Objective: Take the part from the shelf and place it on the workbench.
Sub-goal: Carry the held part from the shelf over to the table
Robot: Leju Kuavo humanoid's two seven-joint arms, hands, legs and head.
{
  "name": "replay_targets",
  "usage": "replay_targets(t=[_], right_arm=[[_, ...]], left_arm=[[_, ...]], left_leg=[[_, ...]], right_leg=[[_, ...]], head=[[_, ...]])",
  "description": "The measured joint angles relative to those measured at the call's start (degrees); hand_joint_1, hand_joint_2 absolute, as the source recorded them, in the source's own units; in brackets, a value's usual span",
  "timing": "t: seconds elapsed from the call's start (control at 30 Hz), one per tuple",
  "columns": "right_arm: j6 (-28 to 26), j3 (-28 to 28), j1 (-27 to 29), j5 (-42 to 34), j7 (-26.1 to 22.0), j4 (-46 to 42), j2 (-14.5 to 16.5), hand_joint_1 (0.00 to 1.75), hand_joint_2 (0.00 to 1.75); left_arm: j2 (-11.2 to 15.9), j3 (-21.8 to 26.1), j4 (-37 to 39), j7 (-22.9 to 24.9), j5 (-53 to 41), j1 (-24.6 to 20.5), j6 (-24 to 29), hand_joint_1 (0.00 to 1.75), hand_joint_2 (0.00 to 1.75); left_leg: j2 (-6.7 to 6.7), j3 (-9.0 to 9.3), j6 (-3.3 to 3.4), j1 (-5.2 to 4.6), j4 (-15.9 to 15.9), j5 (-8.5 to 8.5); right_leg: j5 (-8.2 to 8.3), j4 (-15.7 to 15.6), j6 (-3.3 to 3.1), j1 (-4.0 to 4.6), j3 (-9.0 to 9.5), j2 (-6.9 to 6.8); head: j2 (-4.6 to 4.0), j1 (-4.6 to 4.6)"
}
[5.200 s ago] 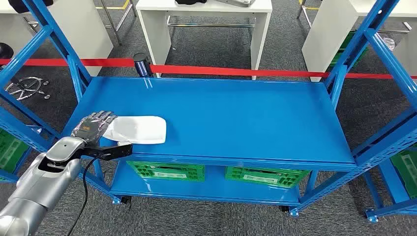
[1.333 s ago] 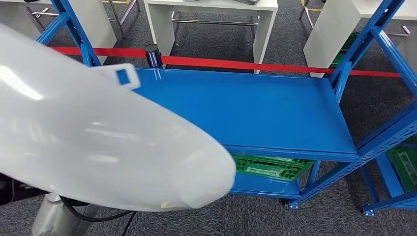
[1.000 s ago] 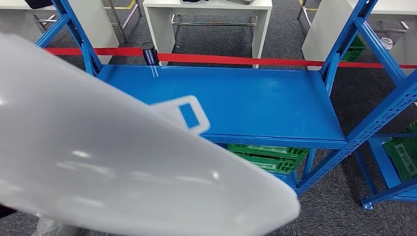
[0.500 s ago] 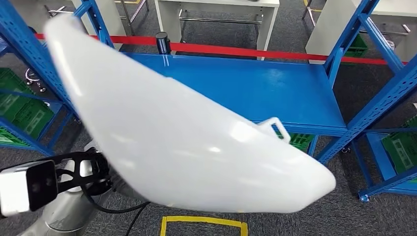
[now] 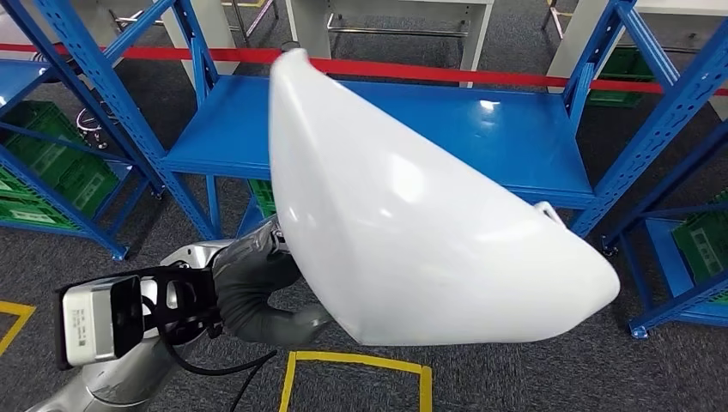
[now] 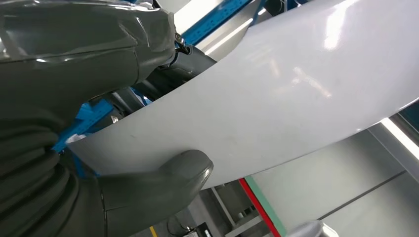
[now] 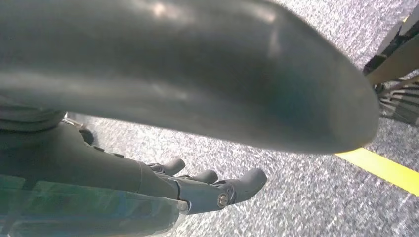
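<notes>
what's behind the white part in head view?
The blue shelf top and red tape show past the white part, held by the left hand. The shelf's middle front is covered.

left robot hand (image 6: 99, 163) gripping, right robot hand (image 7: 188, 190) loose, fingers apart

Head view looks down at the part (image 5: 412, 232) over the shelf (image 5: 515, 129); left wrist sees it close.
</notes>
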Motion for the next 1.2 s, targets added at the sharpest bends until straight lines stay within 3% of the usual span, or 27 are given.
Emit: replay_targets(t=[0.03,0.07,0.1,0.13,0.2,0.27,0.33,0.4,0.43,0.47,0.53,0.57,0.6,0.63,0.7,0.73,0.8,0.83,0.9,0.93,1.0,1.07,1.1,1.13,1.17,1.2], right_arm=[[0.16,-0.03,0.17,-0.01,-0.17,0.00,0.10,0.00,0.00],[0.42,-0.05,0.33,-0.01,-0.28,-0.01,0.25,0.00,0.00],[0.74,-0.09,0.46,-0.01,-0.33,-0.04,0.40,0.00,0.00],[1.11,-0.19,0.57,0.00,-0.37,-0.14,0.59,0.00,0.00],[2.01,-0.51,0.76,0.02,-0.72,-0.71,1.29,0.00,0.00],[2.87,-0.98,0.99,0.11,-1.39,-1.95,2.26,0.00,0.00],[3.44,-1.51,1.21,0.27,-1.87,-3.21,2.94,0.00,0.00],[3.78,-1.95,1.36,0.43,-2.09,-4.10,3.40,0.00,0.00],[3.88,-2.10,1.45,0.48,-2.16,-4.42,3.62,0.00,0.00],[3.95,-2.24,1.52,0.52,-2.20,-4.76,3.74,0.00,0.00],[3.97,-2.41,1.62,0.57,-2.26,-5.28,3.79,0.00,0.00],[4.03,-2.45,1.66,0.59,-2.41,-5.55,3.79,0.00,0.00],[4.12,-2.46,1.72,0.61,-2.70,-5.80,3.77,0.00,0.00],[4.26,-2.45,1.79,0.61,-3.19,-6.08,3.79,0.00,0.00],[4.52,-2.43,1.96,0.42,-4.71,-6.78,3.80,0.00,0.00],[4.62,-2.43,1.97,0.14,-5.65,-7.07,3.90,0.00,0.00],[4.23,-2.52,1.96,-0.82,-8.15,-7.62,4.03,0.00,0.00],[3.56,-2.61,1.97,-1.24,-10.06,-7.94,4.21,0.00,0.00],[2.03,-2.77,2.07,-1.56,-13.91,-8.71,4.66,0.00,0.00],[1.55,-2.81,2.08,-1.54,-15.23,-9.14,4.86,0.00,0.00],[1.81,-2.94,2.10,-1.58,-15.95,-9.89,5.08,0.00,0.00],[3.27,-3.31,2.21,-2.00,-16.40,-10.64,5.22,0.00,0.00],[4.11,-3.63,2.24,-2.27,-16.79,-10.97,5.32,0.00,0.00],[4.85,-4.04,2.23,-2.56,-17.22,-11.30,5.45,0.00,0.00],[5.41,-4.49,2.18,-2.85,-17.51,-11.58,5.58,0.00,0.00],[5.86,-5.03,2.08,-3.23,-17.65,-11.79,5.72,0.00,0.00]], left_arm=[[0.02,-0.18,-0.37,0.30,0.23,-0.03,0.12,1.75,1.75],[0.06,-0.35,-0.66,0.50,0.46,-0.03,0.20,1.75,1.75],[0.11,-0.51,-0.84,0.62,0.64,-0.03,0.23,1.75,1.75],[0.16,-0.67,-0.97,0.68,0.76,-0.05,0.25,1.75,1.75],[0.21,-0.99,-1.34,0.69,0.86,-0.20,0.27,1.75,1.75],[0.20,-1.22,-1.82,0.69,0.82,-0.60,0.28,1.75,1.75],[0.20,-1.31,-2.11,0.69,0.78,-0.98,0.29,1.75,1.75],[0.20,-1.41,-2.25,0.70,0.77,-1.14,0.29,1.75,1.75],[0.19,-1.48,-2.30,0.71,0.77,-1.24,0.30,1.75,1.75],[0.17,-1.57,-2.33,0.71,0.76,-1.31,0.31,1.75,1.75],[0.15,-1.77,-2.34,0.71,0.65,-1.27,0.31,1.75,1.75],[0.15,-1.86,-2.35,0.70,0.57,-1.13,0.29,1.75,1.75],[0.15,-1.94,-2.35,0.68,0.50,-1.00,0.27,1.75,1.75],[0.15,-1.99,-2.35,0.64,0.46,-0.89,0.22,1.75,1.75],[0.16,-1.94,-2.38,0.49,0.42,-0.70,-0.03,1.75,1.75],[0.16,-1.84,-2.45,0.38,0.37,-0.56,-0.17,1.75,1.75],[0.19,-1.54,-2.75,-0.01,0.08,-0.24,-0.42,1.75,1.75],[0.26,-1.35,-2.96,-0.28,-0.19,-0.07,-0.49,1.75,1.75],[0.58,-0.87,-3.23,-0.84,-0.76,0.25,-0.64,1.75,1.75],[0.79,-0.61,-3.32,-1.01,-0.95,0.39,-0.70,1.75,1.75],[1.08,-0.22,-3.43,-1.19,-1.14,0.53,-0.85,1.75,1.75],[1.19,-0.08,-3.52,-1.28,-1.19,0.58,-1.24,1.75,1.75],[1.23,-0.08,-3.55,-1.33,-1.19,0.62,-1.51,1.75,1.75],[1.27,-0.09,-3.57,-1.38,-1.20,0.64,-1.79,1.75,1.75],[1.29,-0.09,-3.62,-1.43,-1.20,0.66,-1.98,1.75,1.75],[1.30,-0.09,-3.71,-1.48,-1.20,0.66,-2.09,1.75,1.75]], left_leg=[[0.35,-0.77,-0.17,0.10,3.98,-2.54],[0.53,-1.12,-0.21,0.14,7.28,-3.77],[0.61,-0.73,-0.10,0.11,9.04,-3.70],[0.64,0.61,0.22,0.04,8.76,-2.66],[0.67,6.11,1.71,-0.47,2.36,-0.64],[0.85,11.57,3.16,-1.17,-5.57,-1.08],[0.97,13.27,3.72,-1.72,-8.83,-1.59],[1.06,13.07,3.95,-1.68,-10.37,0.05],[1.14,12.82,4.19,-1.57,-11.19,1.07],[1.20,12.35,4.25,-1.37,-11.87,2.12],[1.20,10.70,4.36,-1.36,-12.03,3.68],[1.19,9.69,4.19,-1.33,-11.95,4.42],[1.19,8.66,4.03,-1.26,-11.80,5.10],[1.20,7.58,3.78,-1.12,-11.55,5.73],[1.17,5.23,3.05,-0.71,-10.39,6.74],[1.12,3.99,2.65,-0.61,-9.52,7.09],[1.02,2.35,1.98,-0.67,-7.77,7.57],[0.99,1.97,1.76,-0.69,-7.31,7.87],[0.97,1.62,1.30,-0.40,-6.83,8.16],[0.95,1.32,1.01,-0.20,-6.22,7.15],[0.95,0.23,0.39,0.08,-2.13,1.97],[0.96,-1.01,0.10,0.16,5.10,-3.62],[0.96,-1.12,0.15,0.17,8.10,-4.71],[0.95,-0.50,0.33,0.15,9.56,-4.49],[0.92,1.06,0.72,0.07,9.08,-3.38],[0.72,3.74,1.38,-0.11,6.48,-2.13]], right_leg=[[0.63,0.06,-0.08,0.13,-0.68,-0.17],[1.26,0.11,-0.10,0.26,-1.42,-0.35],[1.85,0.15,-0.07,0.44,-2.22,-0.49],[2.40,0.19,-0.06,0.65,-2.95,-0.60],[3.37,0.19,-0.04,1.06,-4.05,-0.71],[4.28,0.13,0.25,1.24,-4.65,-0.79],[5.21,-0.11,0.94,0.96,-4.99,-0.92],[5.53,-0.16,1.36,0.84,-5.48,-0.94],[4.67,0.50,1.25,0.90,-5.98,-0.81],[2.86,2.31,0.95,0.94,-6.79,-0.67],[-1.86,8.86,0.56,0.70,-8.82,-0.41],[-3.35,12.44,0.79,0.51,-9.59,-0.38],[-3.62,14.83,1.39,0.24,-9.77,-0.37],[-2.83,15.55,2.27,-0.07,-9.17,-0.37],[-0.32,11.29,4.15,-0.85,-5.16,-0.35],[-0.41,7.49,4.74,-1.09,-2.35,-0.21],[-2.08,2.07,4.31,-1.17,1.07,0.18],[-2.89,1.25,3.71,-0.96,1.39,0.33],[-2.50,1.46,2.35,-0.88,0.53,0.12],[-2.00,1.58,1.76,-0.82,0.07,-0.02],[-0.73,1.62,0.85,-0.70,-1.13,-0.34],[0.71,1.70,0.53,-0.39,-2.69,-0.57],[1.46,1.74,0.47,-0.20,-3.59,-0.66],[2.19,1.76,0.42,0.02,-4.55,-0.71],[2.89,1.77,0.41,0.26,-5.45,-0.67],[3.57,1.76,0.40,0.49,-6.24,-0.51]], head=[[0.00,-0.05],[0.00,-0.05],[0.00,-0.06],[0.00,-0.07],[0.00,-0.02],[0.00,0.05],[0.00,-0.02],[0.00,-0.09],[0.00,-0.06],[0.00,0.01],[0.00,0.06],[0.00,0.07],[0.00,0.06],[0.00,0.05],[0.00,0.05],[0.00,0.15],[0.01,0.18],[0.01,0.13],[0.00,-0.06],[0.00,-0.13],[0.00,-0.20],[0.00,-0.24],[0.00,-0.24],[0.00,-0.24],[0.00,-0.24],[0.00,-0.22]])
